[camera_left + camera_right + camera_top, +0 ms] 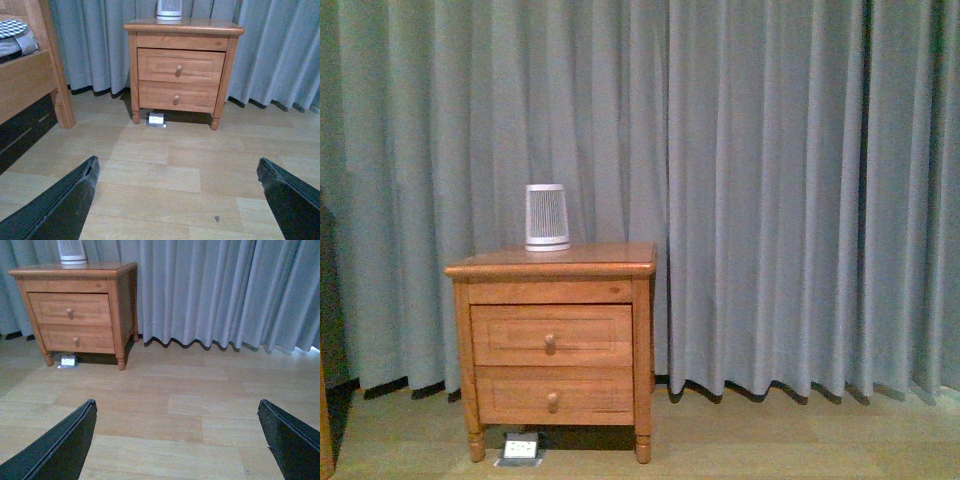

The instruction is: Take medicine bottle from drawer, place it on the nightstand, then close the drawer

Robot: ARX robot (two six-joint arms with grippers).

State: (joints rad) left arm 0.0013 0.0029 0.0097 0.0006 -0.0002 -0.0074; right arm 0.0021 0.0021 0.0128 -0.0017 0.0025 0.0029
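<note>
Both arms hang low over the floor, wrists tipped towards the nightstand. The left gripper (177, 161) has its jaws spread wide and holds nothing, its two black fingers (65, 205) sitting at the bottom corners of the left wrist view. The right gripper (177, 402) is just as wide and empty. Neither arm appears in the front view.

A grey-blue curtain (770, 200) hangs in folds across the whole back, down to the pale wood-plank floor (200, 390). The left wrist view shows a wooden bed frame (30, 80), with checked bedding (12, 37) on it, standing apart from the nightstand.

The nightstand (642, 350) stands on the floor against the curtain, well apart from both grippers. Its upper drawer (510, 335) is shut flush, and so is the lower drawer (510, 395); each has a small round knob (550, 343). The medicine bottle shows in no view, and with the drawers shut their insides are hidden.

A white ribbed tapered device (547, 215) stands upright towards the back of the top. A small floor socket box (520, 447) sits on the floor under the cabinet, near its front edge.
</note>
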